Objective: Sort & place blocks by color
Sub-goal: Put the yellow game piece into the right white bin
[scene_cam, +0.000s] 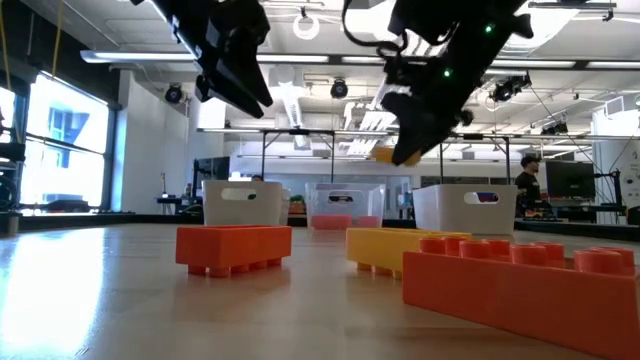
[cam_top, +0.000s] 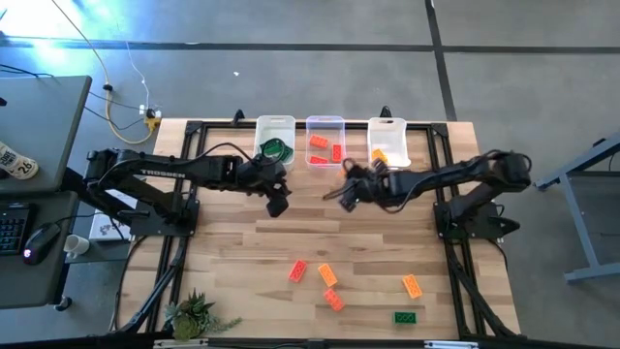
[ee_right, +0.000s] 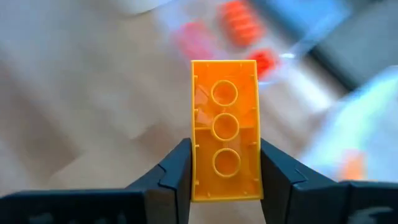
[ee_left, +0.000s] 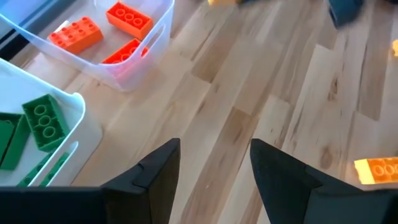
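Observation:
My right gripper (ee_right: pixel 225 149) is shut on an orange block (ee_right: pixel 225 112) and hovers above the table's middle (cam_top: pixel 347 194), in front of the bins. My left gripper (ee_left: pixel 214 146) is open and empty, held over bare wood (cam_top: pixel 279 202) just in front of the white bin with green blocks (cam_top: pixel 275 143). A clear bin (cam_top: pixel 325 145) holds red blocks, and a second white bin (cam_top: pixel 387 145) holds orange ones. Loose blocks lie flat near the table's near edge: a red one (cam_top: pixel 297 270), orange ones (cam_top: pixel 327 274) (cam_top: pixel 413 285), a red-orange one (cam_top: pixel 333 300) and a green one (cam_top: pixel 405 317). My right gripper pinches the orange block between its two fingers (ee_right: pixel 177 165), one on each long side (ee_right: pixel 198 155) near one end. The block's hollow underside faces the wrist camera, and most of its length sticks out past the fingertips. It is lifted clear of the table (scene_cam: pixel 385 155).
The three bins stand in a row along the far edge. A small potted plant (cam_top: pixel 194 312) sits at the near left corner. Bare wood lies between the two grippers and the loose blocks. A desk with a mouse and mug (cam_top: pixel 73 244) stands left of the table.

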